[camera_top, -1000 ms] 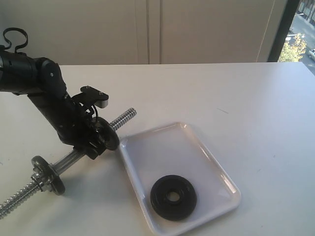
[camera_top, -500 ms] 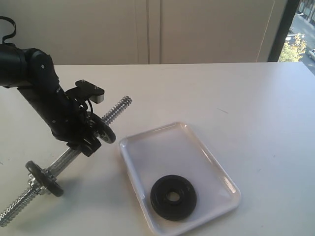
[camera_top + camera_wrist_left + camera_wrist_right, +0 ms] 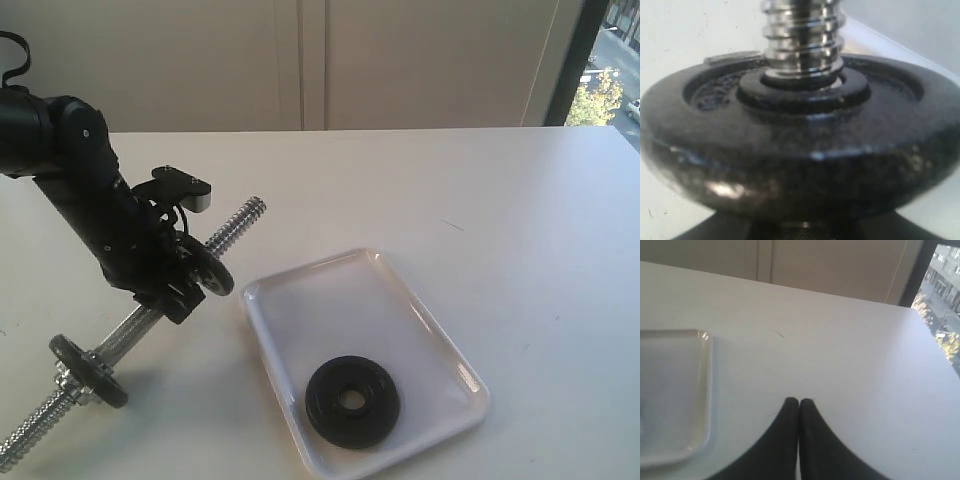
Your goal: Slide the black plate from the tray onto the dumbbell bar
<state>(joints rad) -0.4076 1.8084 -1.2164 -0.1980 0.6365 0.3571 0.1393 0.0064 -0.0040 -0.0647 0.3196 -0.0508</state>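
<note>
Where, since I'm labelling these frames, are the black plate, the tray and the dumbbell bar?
black plate (image 3: pixel 330 402), exterior view, face beside the centre hole.
tray (image 3: pixel 340 308), exterior view, bare floor.
dumbbell bar (image 3: pixel 238 222), exterior view, threaded upper end.

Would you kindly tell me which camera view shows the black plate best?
The exterior view: the black plate lies whole and unobstructed in the tray. The left wrist view shows only a worn disc on the bar; the right wrist view shows just a tray corner.

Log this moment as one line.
left gripper: grips shiny chrome dumbbell bar, tilted | right gripper: shut, empty | small round black plate: lying in white plastic tray
</note>
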